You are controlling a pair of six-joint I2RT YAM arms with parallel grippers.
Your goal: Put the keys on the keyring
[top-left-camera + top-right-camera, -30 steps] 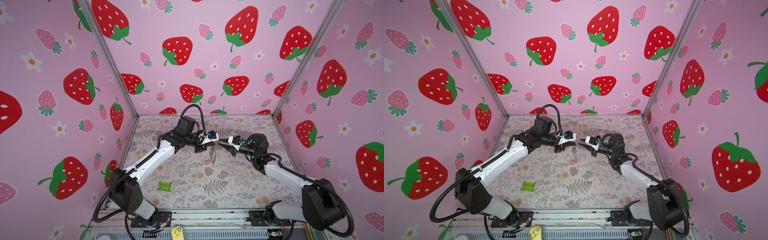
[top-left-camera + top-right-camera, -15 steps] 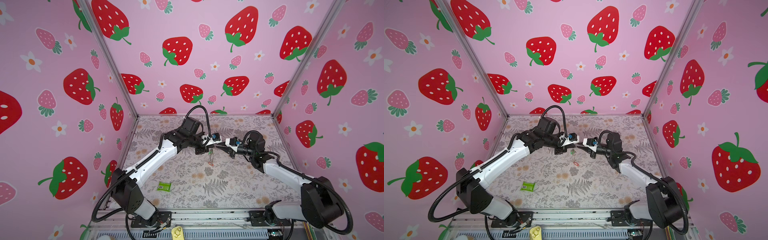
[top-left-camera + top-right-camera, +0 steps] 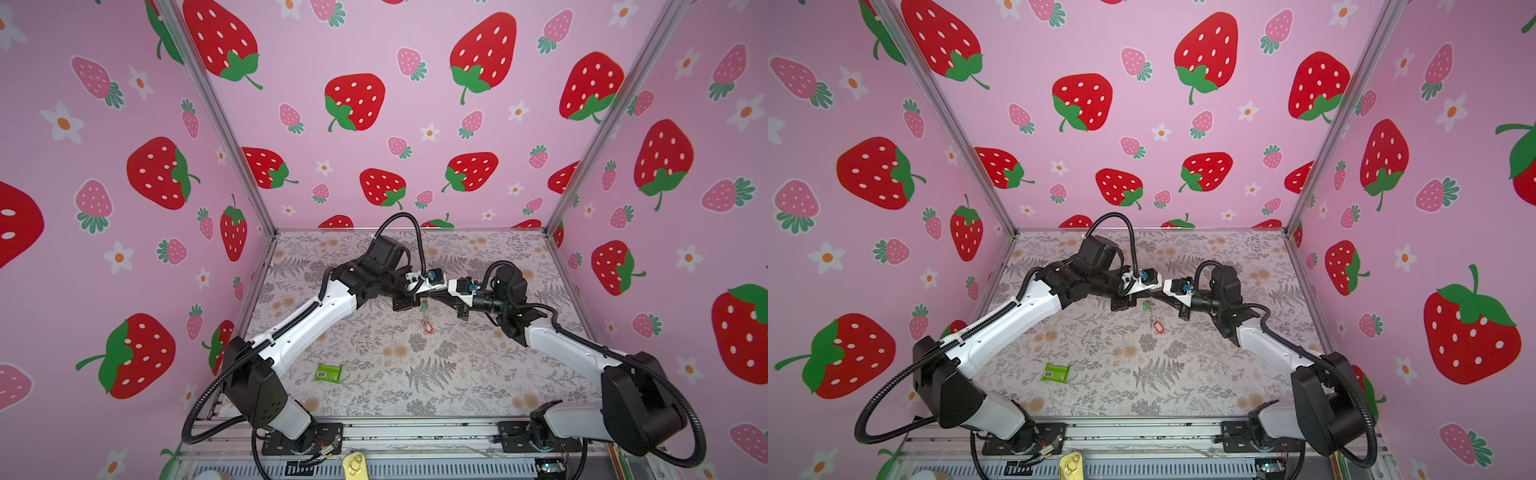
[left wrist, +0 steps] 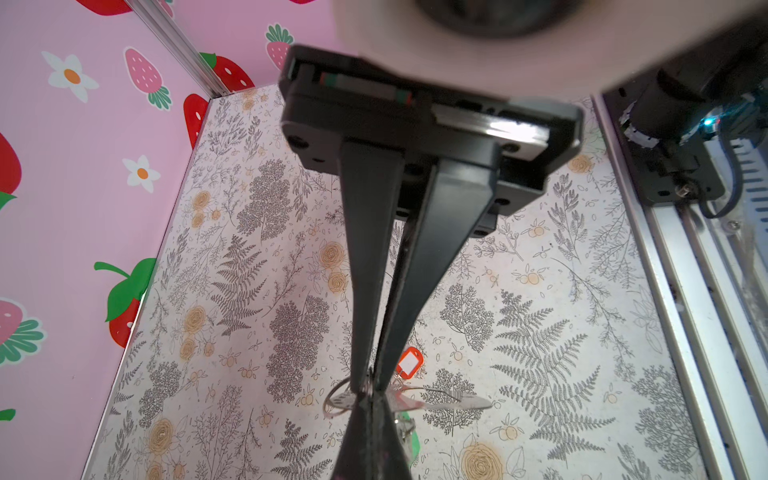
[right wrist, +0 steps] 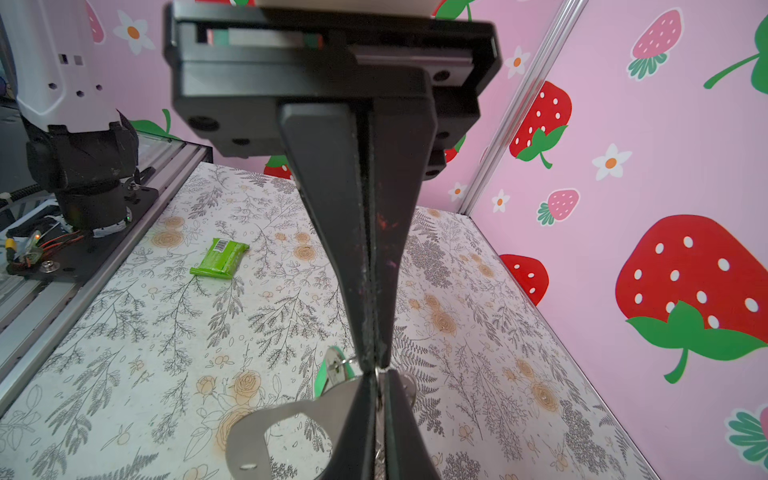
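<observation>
Both grippers meet tip to tip above the middle of the table. My left gripper (image 4: 370, 388) is shut on the keyring (image 4: 337, 400), a thin silver ring with a flat silver metal piece (image 5: 266, 432). My right gripper (image 5: 377, 366) is shut on a small silver ring, and the green key (image 5: 328, 376) hangs right beside its tips. The red-orange key (image 3: 1158, 328) dangles lower on a short chain of rings (image 3: 424, 318), above the table. In both top views the left gripper (image 3: 423, 296) and the right gripper (image 3: 431, 296) touch over the green key (image 3: 1145, 306).
A green packet with a white barcode label (image 3: 328, 372) lies on the floral table near the front left, also in the right wrist view (image 5: 220, 257). Pink strawberry walls close in three sides. Metal rails (image 4: 681, 291) and the arm bases run along the front edge.
My right gripper has moved left to the left gripper's tips and closed there. The left gripper has turned a little with the hanging keys.
</observation>
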